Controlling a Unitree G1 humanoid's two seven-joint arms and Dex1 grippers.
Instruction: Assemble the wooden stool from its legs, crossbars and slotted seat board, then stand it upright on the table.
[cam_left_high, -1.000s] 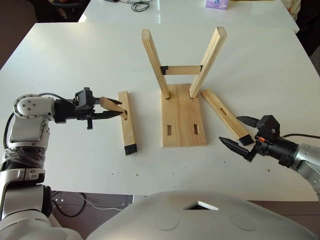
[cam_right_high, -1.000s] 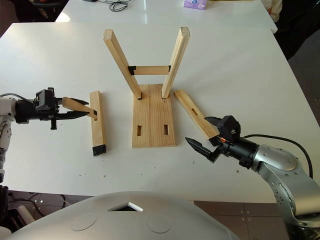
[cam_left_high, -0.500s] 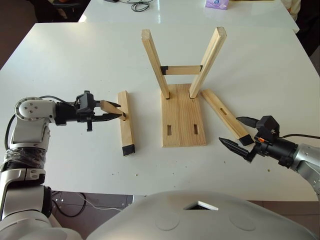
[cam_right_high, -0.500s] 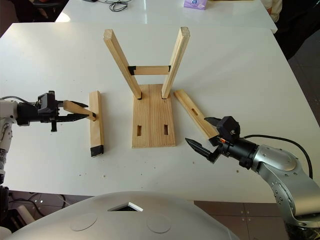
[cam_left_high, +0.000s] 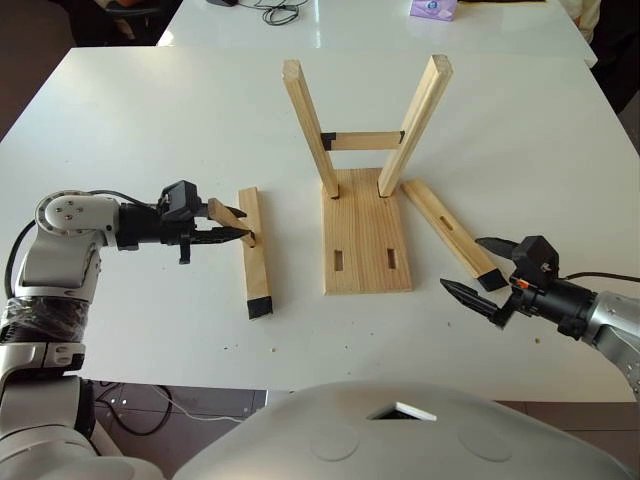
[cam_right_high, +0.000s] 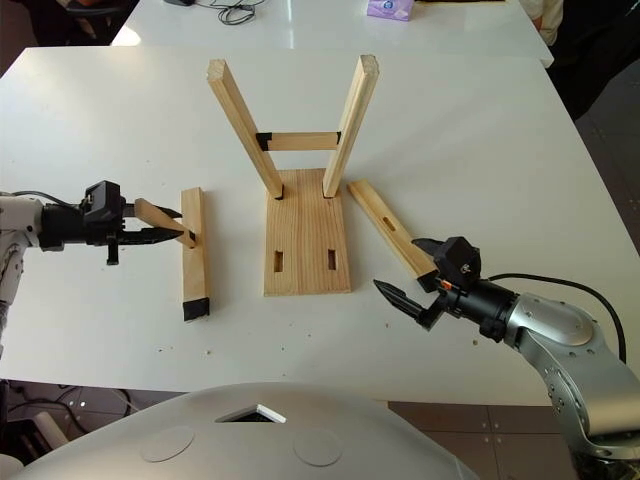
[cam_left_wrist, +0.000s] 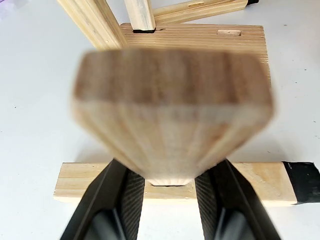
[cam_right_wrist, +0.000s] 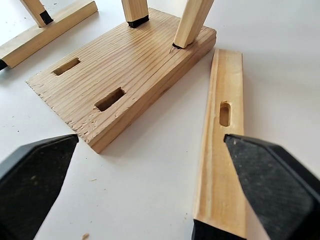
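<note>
- Wooden crossbar (cam_left_high: 226, 213) clamped in left gripper (cam_left_high: 243, 233), tip at slot of leg (cam_left_high: 256, 268), nine o'clock of seat board (cam_left_high: 365, 240).
- Right gripper (cam_left_high: 462, 264) spread, empty.
- Next, likely: square push home.

A plain work room, like an office or a lab, is shown. A big smooth white table (cam_left_high: 120, 120) is set in the middle, and a second white table (cam_left_high: 360, 28) is placed just behind it. Thin black cables (cam_left_high: 278, 10) and a small purple box (cam_left_high: 433, 8) are left on that far table. A dark floor (cam_left_high: 25, 60) is seen beside both.
</note>
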